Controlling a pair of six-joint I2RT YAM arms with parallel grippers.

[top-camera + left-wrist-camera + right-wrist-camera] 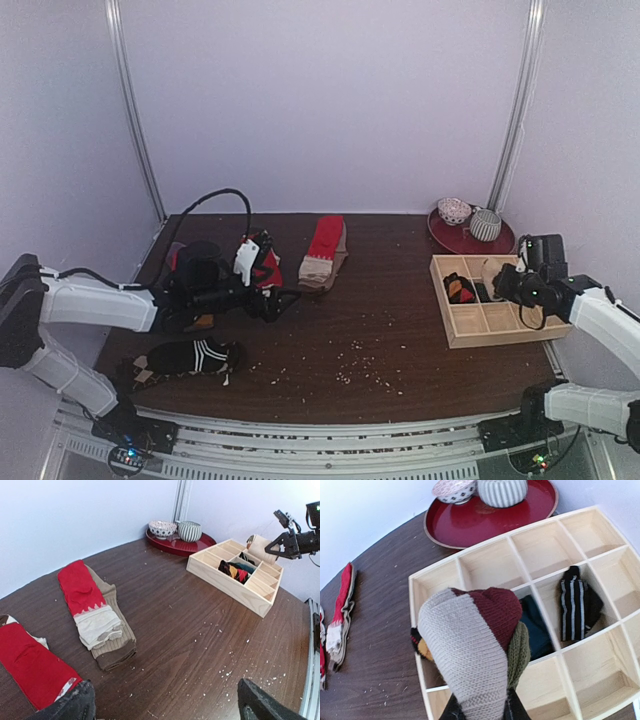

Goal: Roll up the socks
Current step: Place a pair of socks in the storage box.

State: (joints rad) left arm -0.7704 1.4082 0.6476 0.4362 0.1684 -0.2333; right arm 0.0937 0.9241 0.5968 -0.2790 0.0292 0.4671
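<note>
My right gripper (480,711) is shut on a rolled beige sock with red-brown and green bands (475,650), held above the pale wooden compartment tray (485,547); it also shows in the top view (505,282). My left gripper (165,711) is open and empty, well above the table (278,302). A red sock with a beige cuff (85,597) lies on a beige-brown sock at the back middle (323,252). Another red sock (30,665) lies beside the left arm (266,266). A black sock with white stripes (190,357) lies flat at the front left.
The tray (500,332) stands at the right and holds a rolled black striped sock (577,605), a teal one (536,625) and a dark yellow-red one (419,642). A red plate (450,236) with two bowls sits behind it. Pale crumbs dot the table.
</note>
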